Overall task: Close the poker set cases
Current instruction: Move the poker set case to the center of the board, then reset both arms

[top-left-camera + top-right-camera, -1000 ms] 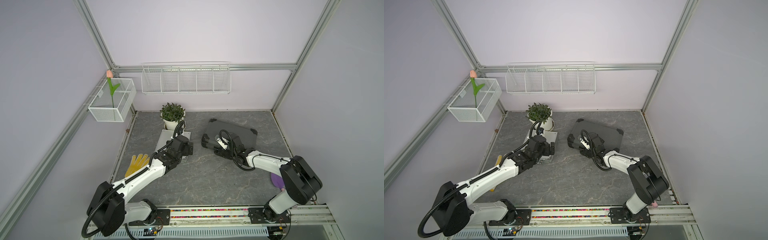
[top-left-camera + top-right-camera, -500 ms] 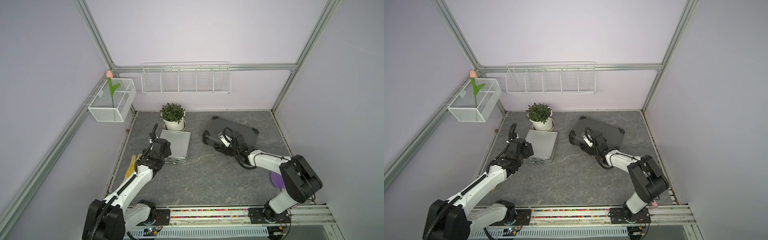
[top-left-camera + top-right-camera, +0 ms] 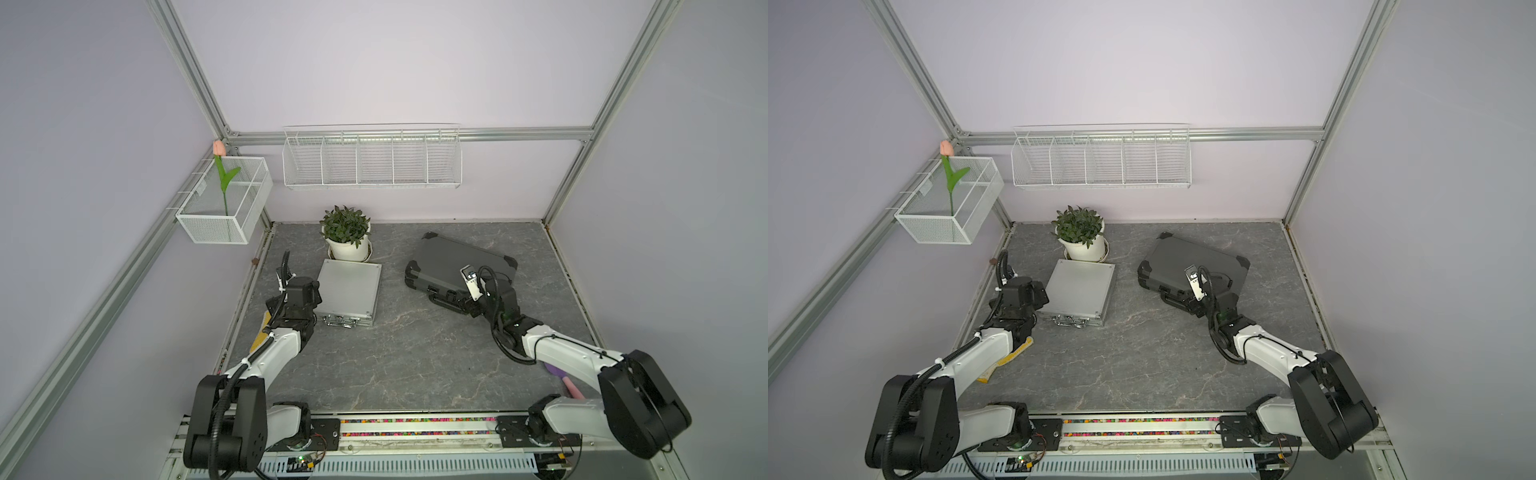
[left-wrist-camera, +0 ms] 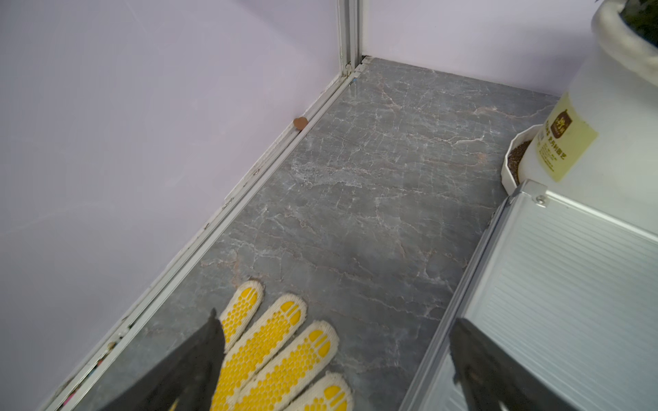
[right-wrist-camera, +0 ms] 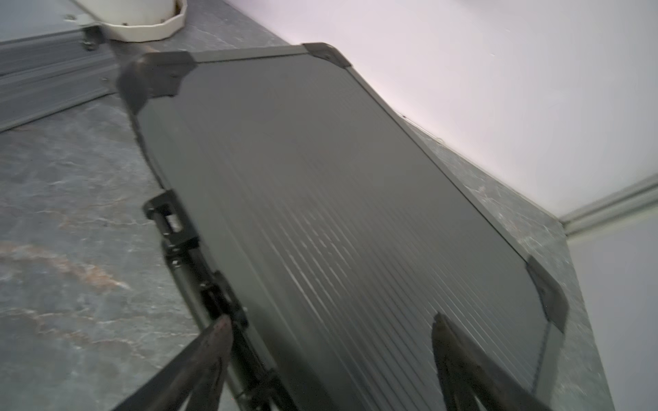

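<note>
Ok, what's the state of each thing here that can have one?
silver case: shut, lying flat.
dark-grey case: lid down, lying flat.
left claw: open, empty.
right claw: open, straddling the dark-grey case's handle edge.
glove: lying flat.
potted plant: upright.
tulip: upright in its wire basket.

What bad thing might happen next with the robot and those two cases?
The right hand is open astride the front edge of the dark-grey case, by its handle; pulling back, it might snag the handle and drag the case. The silver case lies close beside the potted plant, so a push might bump the pot. The left hand hangs open over the yellow-dotted glove and might catch it.
</note>
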Controlling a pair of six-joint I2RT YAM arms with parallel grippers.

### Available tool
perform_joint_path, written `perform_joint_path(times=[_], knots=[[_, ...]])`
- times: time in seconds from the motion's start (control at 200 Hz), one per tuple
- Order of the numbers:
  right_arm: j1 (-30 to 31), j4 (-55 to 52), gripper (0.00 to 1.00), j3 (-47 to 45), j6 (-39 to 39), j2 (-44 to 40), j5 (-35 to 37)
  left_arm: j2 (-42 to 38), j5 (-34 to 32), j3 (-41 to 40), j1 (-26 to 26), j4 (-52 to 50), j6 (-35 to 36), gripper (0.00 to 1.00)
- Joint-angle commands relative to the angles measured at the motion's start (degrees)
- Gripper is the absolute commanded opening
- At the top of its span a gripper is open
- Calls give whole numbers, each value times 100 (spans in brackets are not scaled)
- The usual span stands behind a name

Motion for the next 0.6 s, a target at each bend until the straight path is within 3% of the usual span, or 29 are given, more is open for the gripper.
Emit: perform_joint_path(times=[0.0, 0.125, 0.21, 0.35, 0.52, 0.595], knots=[[-151, 442, 89, -202, 318, -192, 774, 330, -73, -223, 37, 1418, 295, 100], [-375, 669, 89, -533, 396, -192, 1071, 570, 243, -222, 63, 1902, 487, 100], [-593, 1587, 89, -1025, 508, -9, 1074, 756, 266, -166, 65, 2093, 669, 100], [-821, 3192, 89, -1508, 212, 351, 936, 1295, 720, -689, 162, 3665, 901, 100], [-1094, 4455, 89, -1507, -41, 1291, 988, 1328, 929, -724, 247, 3614, 823, 100], [-1245, 4161, 89, -1482, 252, 1131, 997, 1318, 933, -713, 248, 3608, 824, 100]])
